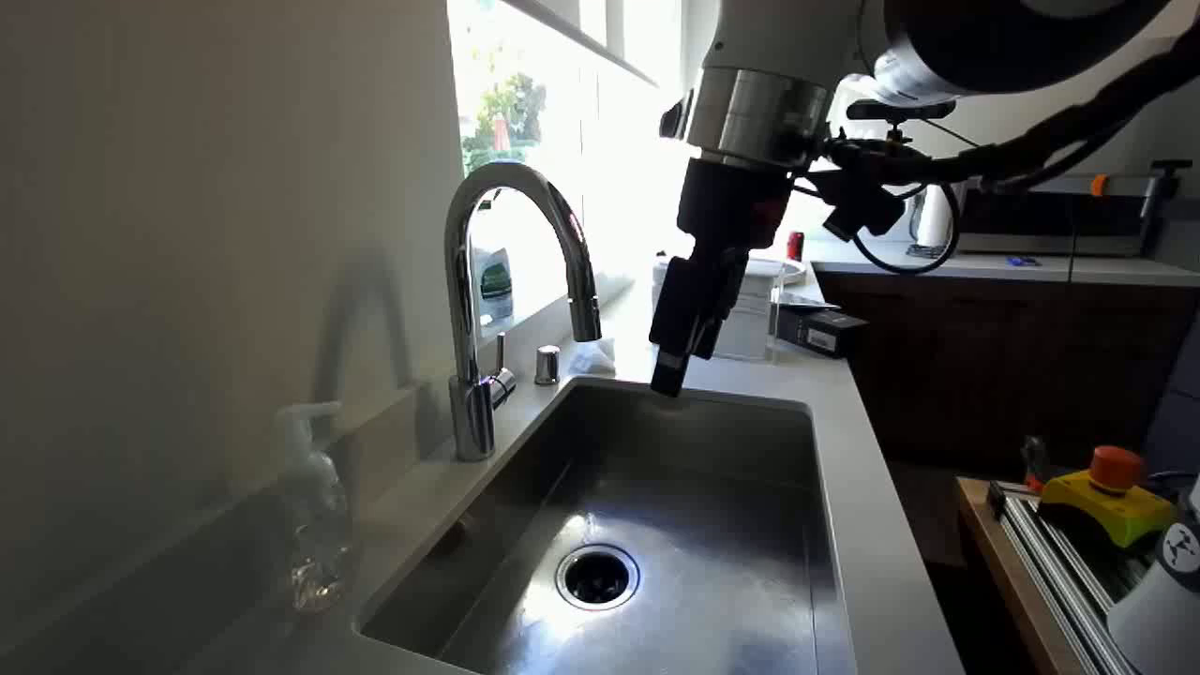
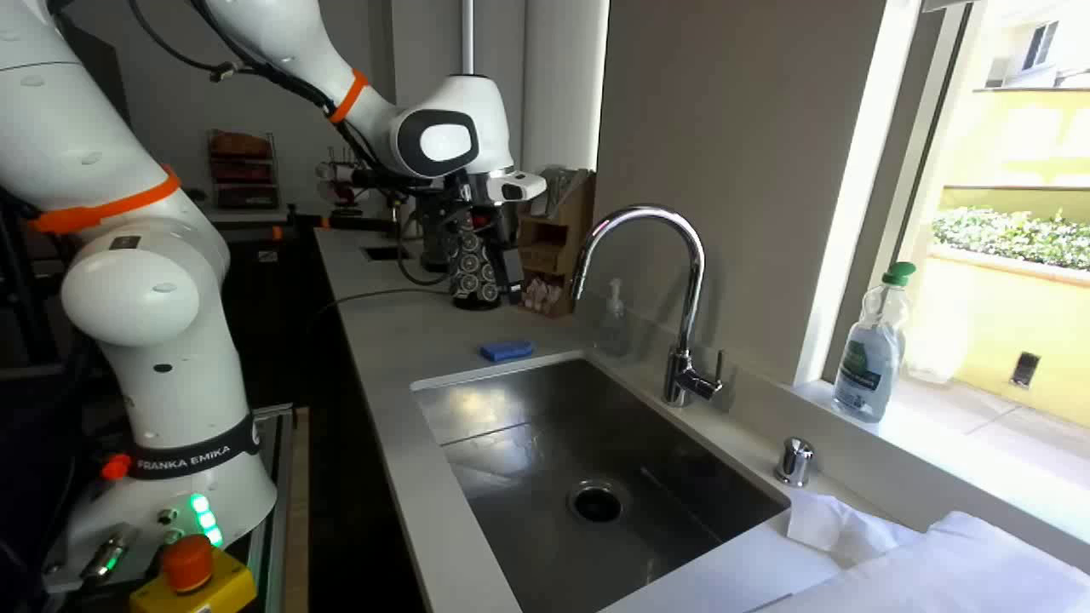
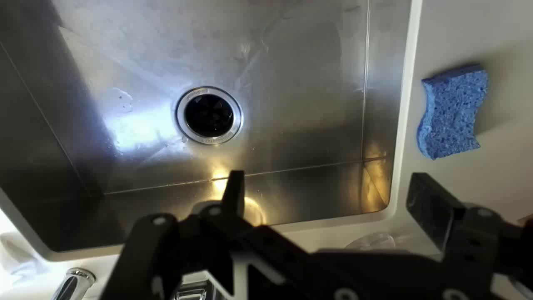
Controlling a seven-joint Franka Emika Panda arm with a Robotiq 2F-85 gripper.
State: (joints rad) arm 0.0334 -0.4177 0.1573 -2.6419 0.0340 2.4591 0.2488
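End effector (image 3: 329,179) hangs raised, jaws spread w/ wide gap btwn. Blue sponge (image 3: 454,110) lies on tabletop (image 3: 512,37) just beside steel sink rim (image 3: 404,104), slim strip btwn edges; tabletop continues past sponge's outer side.

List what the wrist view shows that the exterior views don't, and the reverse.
Only the wrist view: the wide gap between the fingers of the open gripper.
Only the exterior views: the dish soap bottle, robot's base, and yellow box with its red button.
Shared: the sink, its drain, the gripper and, in an exterior view, the blue sponge.
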